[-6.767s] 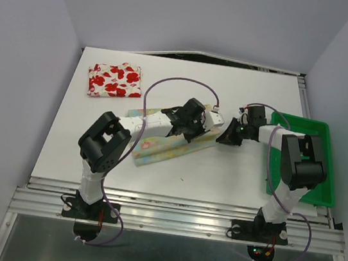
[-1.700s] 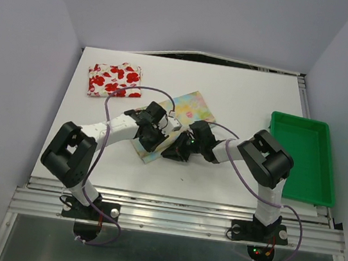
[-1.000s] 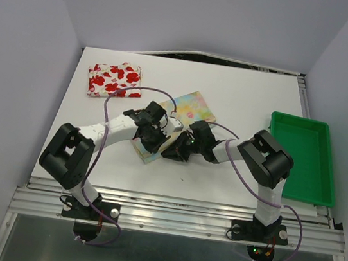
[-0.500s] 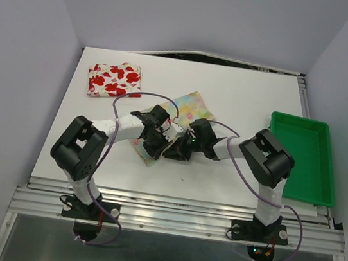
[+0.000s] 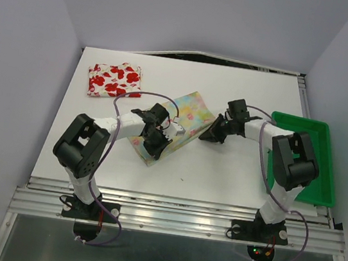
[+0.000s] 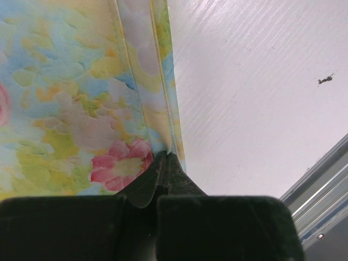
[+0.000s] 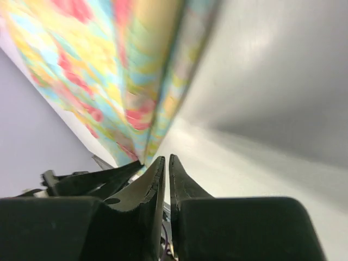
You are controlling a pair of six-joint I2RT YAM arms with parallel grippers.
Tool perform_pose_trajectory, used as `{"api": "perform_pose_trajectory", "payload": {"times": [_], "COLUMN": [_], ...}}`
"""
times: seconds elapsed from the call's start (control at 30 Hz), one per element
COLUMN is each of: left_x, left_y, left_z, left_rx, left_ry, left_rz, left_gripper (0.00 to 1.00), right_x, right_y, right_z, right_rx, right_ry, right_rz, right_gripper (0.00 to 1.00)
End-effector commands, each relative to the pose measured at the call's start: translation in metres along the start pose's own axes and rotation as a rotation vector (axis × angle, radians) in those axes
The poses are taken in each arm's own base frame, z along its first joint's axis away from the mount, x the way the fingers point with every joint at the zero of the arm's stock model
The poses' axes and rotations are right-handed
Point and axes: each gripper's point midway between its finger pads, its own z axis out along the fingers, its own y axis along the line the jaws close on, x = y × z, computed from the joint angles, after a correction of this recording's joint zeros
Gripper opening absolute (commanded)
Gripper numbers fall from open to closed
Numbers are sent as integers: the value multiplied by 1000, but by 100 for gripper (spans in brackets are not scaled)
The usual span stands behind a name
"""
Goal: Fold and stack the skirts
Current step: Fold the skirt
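Note:
The pale yellow pastel-floral skirt (image 5: 183,109) lies folded at the table's middle. It fills the left half of the left wrist view (image 6: 70,81) and shows blurred in the right wrist view (image 7: 136,65). My left gripper (image 5: 158,142) sits at its near edge, jaws shut on the folded hem (image 6: 166,156). My right gripper (image 5: 206,135) is shut and empty, just off the skirt's right edge above the bare table (image 7: 166,159). The white skirt with red flowers (image 5: 115,80) lies folded at the far left, away from both grippers.
The green tray (image 5: 326,181) stands at the right edge, partly under my right arm. A small dark speck (image 5: 182,180) lies on the white table near the front. The metal rail (image 5: 175,212) runs along the near edge.
My right gripper has left the skirt's near corner and swung up and right to the skirt's right edge. My left gripper stays at the near edge.

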Motion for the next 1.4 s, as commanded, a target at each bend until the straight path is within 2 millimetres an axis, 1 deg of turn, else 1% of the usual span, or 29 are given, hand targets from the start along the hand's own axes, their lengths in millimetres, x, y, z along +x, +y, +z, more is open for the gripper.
{"api": "perform_pose_trajectory", "payload": {"times": [0.0,0.03,0.17,0.23,0.27,0.33,0.37,0.43,0.53,0.57,0.67,0.7,0.77,0.8,0.83,0.93,0.97,1.0,1.03,1.07,1.1,1.13,1.17,1.2,1.23,1.27,1.3,1.33,1.37], "left_x": [21,21,21,21,22,23,22,22,21,21,21,21,21,21,20,16,5,-4,-22,-32,-41,-50,-64,-70,-78,-81,-81,-81,-74], "left_y": [-4,-3,-1,-2,-1,-2,-2,-2,-1,0,0,0,-1,0,0,0,4,8,18,23,28,33,46,51,58,71,78,84,99], "left_z": [9,10,9,10,10,12,11,11,11,11,10,10,10,10,10,6,-1,-8,-26,-36,-47,-58,-81,-93,-106,-127,-138,-150,-159], "left_rx": [26,23,10,8,8,11,10,8,-2,-3,-5,-5,-3,-3,-3,2,-15,-27,-59,-75,-83,-98,-134,-147,-169,-202,-218,-245,-296], "left_ry": [86,87,83,86,89,95,95,95,92,91,88,88,89,91,89,84,52,21,-53,-95,-134,-177,-253,-299,-351,-415,-446,-486,-500], "left_rz": [-8,-9,-10,-13,-14,-13,-11,-11,-11,-11,-10,-11,-12,-9,-9,-1,14,11,4,-16,-32,-45,-69,-107,-128,-171,-222,-244,-291], "left_gripper": [0,0,0,0,0,0,0,0,0,0,0,1,2,3,5,12,21,26,33,42,46,48,49,49,50,50,54,57,71], "right_x": [-27,-33,-46,-53,-62,-73,-78,-85,-95,-98,-105,-101,-100,-95,-84,-65,-51,-44,-39,-27,-14,-3,14,36,48,59,58,56,55], "right_y": [34,53,94,104,116,114,119,102,89,77,52,40,24,17,0,-17,-30,-34,-27,-37,-34,-30,-16,-4,8,25,48,61,73], "right_z": [-28,-30,-24,-22,-25,-12,-10,11,29,39,47,50,46,47,48,43,42,40,32,31,30,28,21,21,17,6,-2,-10,-20], "right_rx": [-77,-120,-296,-326,-340,-325,-329,-294,-262,-236,-181,-153,-115,-103,-75,-54,-48,-55,-79,-86,-100,-120,-168,-193,-216,-253,-286,-307,-325], "right_ry": [-34,-37,-26,-34,-66,-70,-78,-61,-76,-76,-97,-93,-102,-90,-62,-26,6,16,8,25,49,73,117,164,186,194,176,159,145], "right_rz": [-147,-160,-204,-236,-263,-261,-274,-277,-339,-374,-443,-446,-444,-435,-417,-382,-348,-331,-314,-296,-301,-306,-335,-387,-431,-509,-566,-610,-653], "right_gripper": [12,12,11,13,14,15,14,14,14,13,13,13,13,13,13,13,13,13,14,14,16,18,21,22,24,27,30,39,45]}}
